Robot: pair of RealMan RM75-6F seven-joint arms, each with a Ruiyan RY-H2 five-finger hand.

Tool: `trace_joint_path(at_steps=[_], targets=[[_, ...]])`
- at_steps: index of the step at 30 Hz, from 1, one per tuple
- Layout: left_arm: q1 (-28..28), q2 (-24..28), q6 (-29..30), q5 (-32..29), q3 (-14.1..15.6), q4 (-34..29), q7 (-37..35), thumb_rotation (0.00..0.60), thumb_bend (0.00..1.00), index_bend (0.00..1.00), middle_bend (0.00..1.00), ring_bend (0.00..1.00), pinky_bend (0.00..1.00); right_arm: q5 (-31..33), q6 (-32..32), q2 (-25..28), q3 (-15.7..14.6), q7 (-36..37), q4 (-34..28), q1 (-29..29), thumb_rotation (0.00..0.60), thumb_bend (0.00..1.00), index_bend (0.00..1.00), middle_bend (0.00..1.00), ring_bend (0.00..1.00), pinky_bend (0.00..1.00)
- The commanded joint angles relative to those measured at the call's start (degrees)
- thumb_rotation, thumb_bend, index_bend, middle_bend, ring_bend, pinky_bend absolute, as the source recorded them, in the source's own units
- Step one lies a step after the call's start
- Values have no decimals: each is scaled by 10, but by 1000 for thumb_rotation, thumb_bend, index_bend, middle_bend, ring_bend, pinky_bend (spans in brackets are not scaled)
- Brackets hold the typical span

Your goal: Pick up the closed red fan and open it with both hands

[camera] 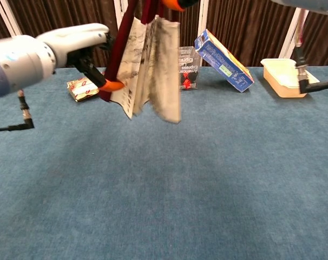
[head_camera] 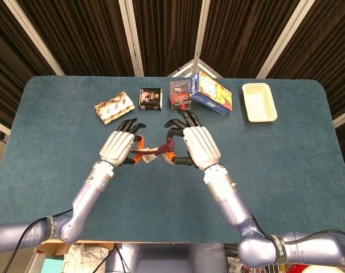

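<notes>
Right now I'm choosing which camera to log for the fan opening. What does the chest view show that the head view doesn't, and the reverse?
Only the chest view shows the fan hanging clear above the table, its pale pleats partly spread. Only the head view shows the right hand whole, and the black packet. Both show the left hand at the fan, the blue box and the cream tray.

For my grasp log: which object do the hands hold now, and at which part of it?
Both hold the red fan, raised above the table and partly spread. The left hand grips one outer red rib; the right hand holds the other side, near the top.
</notes>
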Motion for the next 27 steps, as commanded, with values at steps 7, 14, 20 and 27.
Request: trace_joint_path(at_steps=[7,14,20,27], targets=[[23,54,12,3,-7,-14,-27,600,471,732,156,0,18,-22,2,41,-28,23,19,-33,600,454,813,320,58,0],[34,95,15,10,-11,-24,-42,600,470,734,156,0,18,-48,8,68,-43,42,40,-56,600,455,814,321,58,0],[41,115,18,11,-14,-27,-54,600,471,734,157,0,18,-83,19,80,-58,42,62,-67,600,456,816,323,58,0],[44,123,17,13,-11,-28,-62,600,471,736,158,0,18,-133,33,85,-82,34,91,-78,600,456,819,329,58,0]])
